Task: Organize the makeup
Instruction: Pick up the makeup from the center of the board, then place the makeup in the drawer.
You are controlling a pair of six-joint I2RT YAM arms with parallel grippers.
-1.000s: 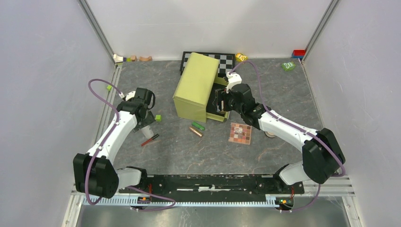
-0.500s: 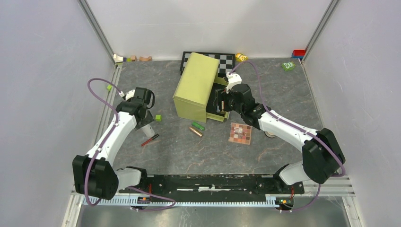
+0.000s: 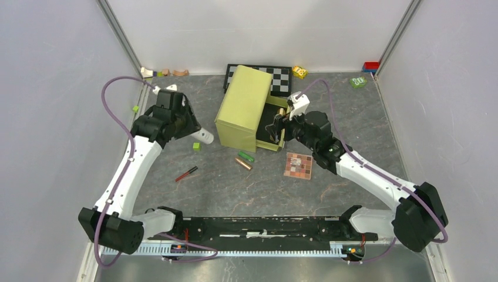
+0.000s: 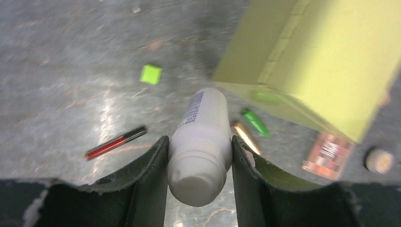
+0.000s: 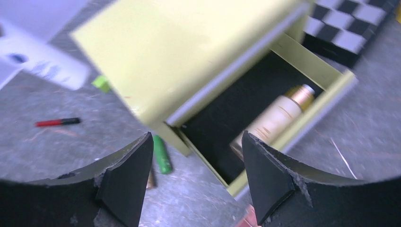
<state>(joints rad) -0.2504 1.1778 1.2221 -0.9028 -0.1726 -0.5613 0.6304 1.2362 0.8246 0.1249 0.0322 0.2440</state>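
1. Overhead view of a grey table [image 3: 352,117] walled on three sides, with two white robot arms reaching in from its near edge. A yellow-green box [image 3: 242,106] stands mid-table toward the far edge. Its drawer [image 5: 302,127] is pulled out on the right.
2. The left gripper [image 4: 198,142] has its fingers pressed against both sides of the white bottle [image 4: 201,123]. The bottle is lifted clear of the table and points toward the box, just left of the box's near-left corner.
3. A second ago this gripper was low over the table beside the red pencil [image 3: 186,174]. Since then it has closed, risen and swung toward the far side — taking the bottle along. The pencil has not moved.
4. The right gripper [image 5: 196,179] hangs at the open drawer, jaws spread wide with nothing between them. Its wrist has drawn back a little. Inside, the beige gold-capped bottle [image 5: 274,118] lies on the black lining.
5. Left on the table, just in front of the box, are the green tube [image 3: 246,157] and bronze tube [image 3: 243,164], side by side. The eyeshadow palette [image 3: 298,165] lies to their right. A green cube [image 3: 196,146] sits nearby (not makeup).
6. One bottle looks stowed and a second is on its way, so the task seems under way but far from done, with the small items still to be collected.
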